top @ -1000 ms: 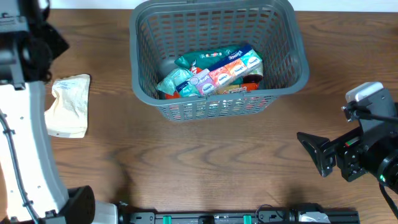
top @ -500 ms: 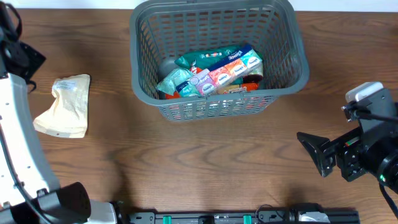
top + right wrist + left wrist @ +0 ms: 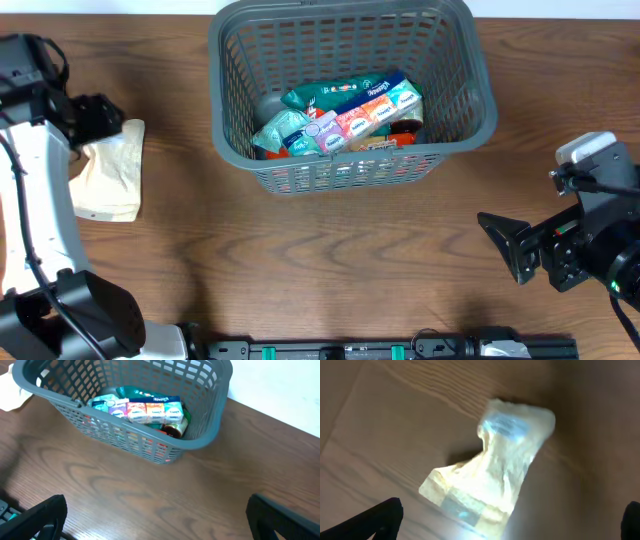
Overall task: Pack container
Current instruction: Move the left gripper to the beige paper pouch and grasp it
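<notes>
1 basket (image 3: 340, 172), 1 pale pkt (image 3: 112, 176)

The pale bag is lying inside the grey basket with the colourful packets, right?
Not quite. The pale bag lies on the table, outside the grey basket; only the colourful packets are inside. The overhead view shows it.

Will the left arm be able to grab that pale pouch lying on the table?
Probably yes. The left gripper hovers right above the pouch with its jaws wide open. Nothing lies on top of the pouch or between the two. The basket sits well off to the side.
</notes>
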You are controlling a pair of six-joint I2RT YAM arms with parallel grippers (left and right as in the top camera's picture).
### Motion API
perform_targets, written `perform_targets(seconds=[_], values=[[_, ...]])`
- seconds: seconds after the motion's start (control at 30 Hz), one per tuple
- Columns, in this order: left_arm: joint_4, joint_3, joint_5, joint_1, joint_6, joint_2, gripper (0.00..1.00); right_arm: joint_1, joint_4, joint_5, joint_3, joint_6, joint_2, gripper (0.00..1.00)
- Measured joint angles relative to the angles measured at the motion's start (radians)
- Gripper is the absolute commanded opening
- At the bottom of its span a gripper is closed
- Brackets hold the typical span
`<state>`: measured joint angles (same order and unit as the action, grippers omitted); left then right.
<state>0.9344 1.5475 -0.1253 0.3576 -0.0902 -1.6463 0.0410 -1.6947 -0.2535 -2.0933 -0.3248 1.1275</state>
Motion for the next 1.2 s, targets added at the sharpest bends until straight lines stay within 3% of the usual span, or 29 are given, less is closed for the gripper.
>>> perform_targets(seconds=[0.57, 1.2], values=[[-0.040, -0.006, 0.093, 0.089, -0.253, -0.270, 0.98, 0.000, 0.000, 0.000, 0.000, 0.000, 0.000, 0.99], [-0.166, -0.012, 0.117, 0.089, -0.290, -0.476, 0.99, 0.000, 0.000, 0.000, 0.000, 0.000, 0.000, 0.99]])
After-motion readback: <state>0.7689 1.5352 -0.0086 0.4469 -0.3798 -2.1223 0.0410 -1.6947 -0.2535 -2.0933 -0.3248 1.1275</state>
